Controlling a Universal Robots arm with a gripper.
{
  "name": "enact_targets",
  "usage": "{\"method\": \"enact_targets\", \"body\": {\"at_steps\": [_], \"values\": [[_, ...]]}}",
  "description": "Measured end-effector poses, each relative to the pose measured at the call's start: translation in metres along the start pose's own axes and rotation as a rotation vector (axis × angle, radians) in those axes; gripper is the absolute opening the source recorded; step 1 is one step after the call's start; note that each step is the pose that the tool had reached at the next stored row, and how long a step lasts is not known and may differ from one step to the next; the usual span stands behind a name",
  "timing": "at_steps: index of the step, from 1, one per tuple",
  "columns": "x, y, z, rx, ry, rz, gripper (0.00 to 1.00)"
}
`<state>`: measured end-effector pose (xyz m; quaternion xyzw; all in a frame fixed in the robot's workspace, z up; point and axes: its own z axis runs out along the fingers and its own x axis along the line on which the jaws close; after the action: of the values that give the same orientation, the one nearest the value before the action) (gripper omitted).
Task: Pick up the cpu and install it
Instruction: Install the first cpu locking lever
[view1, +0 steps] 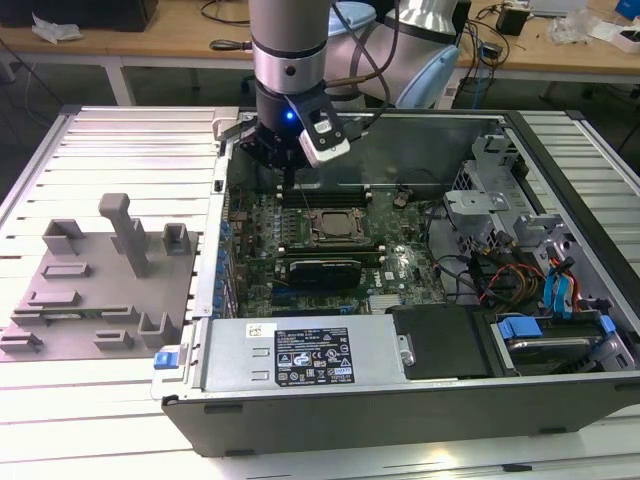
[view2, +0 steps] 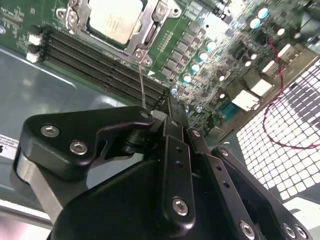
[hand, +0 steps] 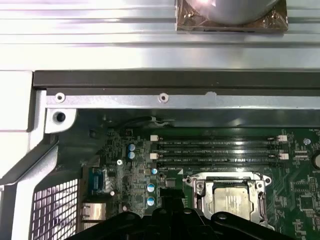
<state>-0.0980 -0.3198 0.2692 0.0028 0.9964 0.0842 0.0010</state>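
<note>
- setting: a workshop; wooden benches (view1: 150, 45) run along the back of the exterior view, strewn with cables and oddments. In front lies a ribbed metal worktop (view1: 120, 150).
- case (view1: 400, 420): open computer case lying flat on the worktop, from the centre to the exterior view's right, with a green board (view1: 400, 265) inside.
- cpu (view2: 112, 20): silver-topped square, seated flat in the socket (view2: 150, 35) near the middle of the board. The socket's metal frame surrounds it. Seen in both wrist views.
- rod (view2: 142, 82): thin metal, rising from a corner of the socket frame to the claw's tip.
- claw (view2: 167, 112): black, pointing down over the board just beside the socket and apart from the cpu. It is drawn narrow, with no gap showing at its tip. Whether it pinches the rod cannot be told.
- arm (view1: 289, 60): silver and black, upright over the case's far side, with a blue light at its wrist.
- memory slots (view2: 95, 60): dark parallel rows just beside the socket.
- card (view1: 322, 270): long and black, on the board on the socket's near side in the exterior view.
- power unit (view1: 300, 355): grey labelled box along the case's near wall.
- drive bay (view1: 520, 330): at the exterior view's right, with blue tabs; coloured cables (view1: 500, 275) lie near it.
- fixture plate (view1: 90, 300): grey, with upright blocks, on the worktop just beside the case at the exterior view's left.
</note>
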Motion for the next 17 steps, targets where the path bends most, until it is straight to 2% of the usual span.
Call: {"method": "enact_targets", "body": {"at_steps": [2, 3, 4, 7, 9, 11, 17], "values": [[0.0004, -0.0002, 0.0010, -0.0150, 0.0000, 0.000, 0.11], [0.0009, -0.0004, 0.0020, -0.0269, 0.0001, 0.000, 0.11], [0.0013, -0.0006, 0.0030, -0.0341, 0.0001, 0.000, 0.11], [0.0013, -0.0017, 0.0078, -0.0530, 0.0003, 0.000, 0.11], [0.0006, -0.0020, 0.0094, -0.0584, 0.0005, 0.000, 0.11], [-0.0077, -0.0028, 0.0112, -0.0633, 0.0139, 0.002, 0.11], [-0.0290, -0.0054, 0.0126, -0.0639, 0.0497, 0.010, 0.11]]}}
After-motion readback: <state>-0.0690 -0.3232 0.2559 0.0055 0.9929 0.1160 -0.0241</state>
